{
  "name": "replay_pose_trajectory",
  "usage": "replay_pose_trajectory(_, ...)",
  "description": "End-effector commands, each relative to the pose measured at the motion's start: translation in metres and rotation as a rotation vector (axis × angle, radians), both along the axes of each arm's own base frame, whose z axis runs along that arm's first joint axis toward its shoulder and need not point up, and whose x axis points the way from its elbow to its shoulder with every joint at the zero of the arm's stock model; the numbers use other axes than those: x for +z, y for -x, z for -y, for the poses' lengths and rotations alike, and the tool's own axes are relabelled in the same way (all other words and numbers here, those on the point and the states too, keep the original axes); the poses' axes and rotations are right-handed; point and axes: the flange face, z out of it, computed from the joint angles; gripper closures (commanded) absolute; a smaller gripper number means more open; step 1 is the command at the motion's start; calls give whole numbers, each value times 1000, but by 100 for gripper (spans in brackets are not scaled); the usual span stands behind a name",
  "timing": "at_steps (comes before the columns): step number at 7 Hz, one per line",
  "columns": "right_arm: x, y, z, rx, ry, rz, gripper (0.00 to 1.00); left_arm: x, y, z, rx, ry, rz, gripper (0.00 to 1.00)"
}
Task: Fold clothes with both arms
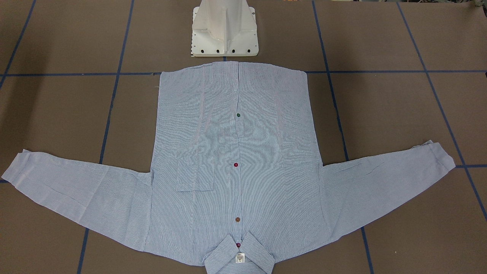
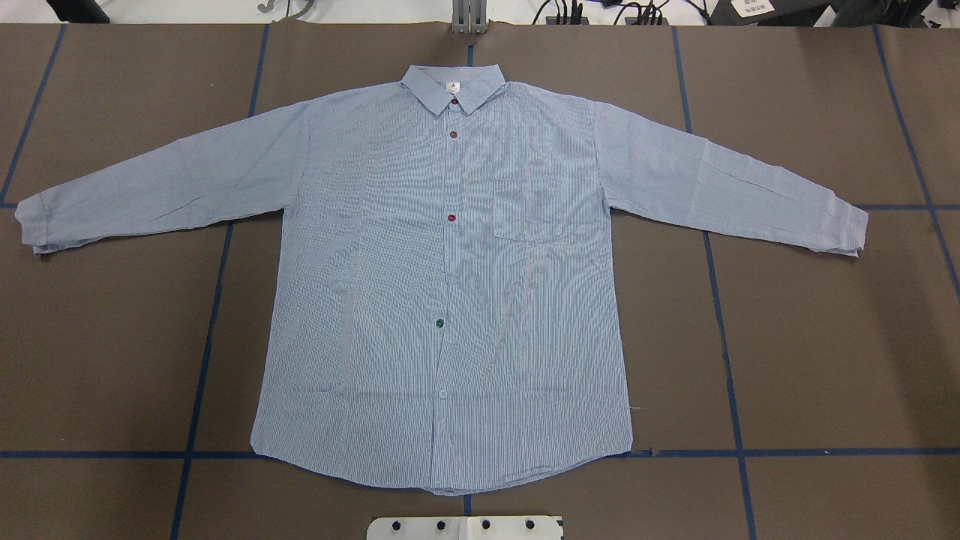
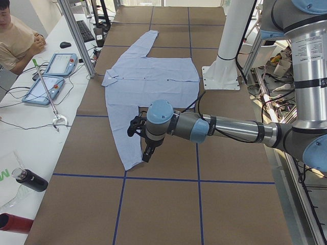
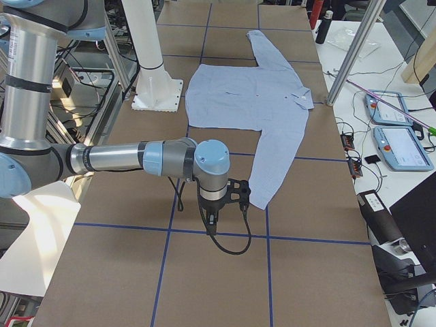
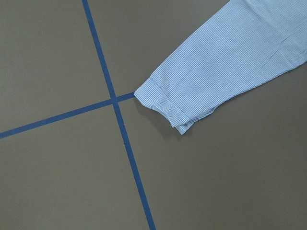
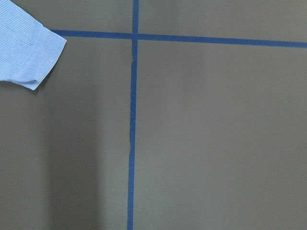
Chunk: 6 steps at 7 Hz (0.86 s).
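The light blue-and-white striped shirt (image 2: 390, 285) lies flat and buttoned, front up, with both sleeves spread and its collar (image 1: 239, 255) away from the robot. My left gripper (image 3: 147, 153) hangs above the table at the left sleeve's cuff (image 5: 165, 103). It shows only in the exterior left view, so I cannot tell whether it is open. My right gripper (image 4: 212, 225) hangs just beside the right sleeve's cuff (image 6: 29, 52). It shows only in the exterior right view, so its state is also unclear. Neither wrist view shows any fingers.
The white pedestal base (image 1: 224, 34) stands at the shirt's hem. Blue tape lines (image 2: 202, 337) grid the brown table. A side table holds teach pendants (image 3: 59, 64), a bottle (image 3: 30, 179) and a seated operator (image 3: 15, 35).
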Motion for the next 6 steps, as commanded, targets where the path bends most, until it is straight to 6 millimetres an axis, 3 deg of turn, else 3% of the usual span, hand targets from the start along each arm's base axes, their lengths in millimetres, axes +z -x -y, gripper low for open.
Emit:
replay_pose_trajectory(1, -38, 3, 15, 6, -162, 33, 0, -41, 0, 12, -2, -229, -4, 0)
replay_pose_trajectory(2, -32, 4, 21, 3, -237, 48, 0, -53, -1, 15, -1, -326, -8, 0)
replay_pose_trajectory(3, -5, 7, 18, -2, -214, 104, 0, -67, -1, 32, -5, -393, -9, 0)
replay_pose_trajectory(4, 21, 13, 7, -12, -258, 175, 0, -57, -2, 36, -1, -384, -11, 0)
replay_pose_trajectory(5, 34, 15, -9, 40, -289, 187, 0, -59, -3, 36, 3, -389, -14, 0)
replay_pose_trajectory(6, 24, 33, -2, 143, -207, 221, 0, -59, -3, 36, 4, -390, -16, 0)
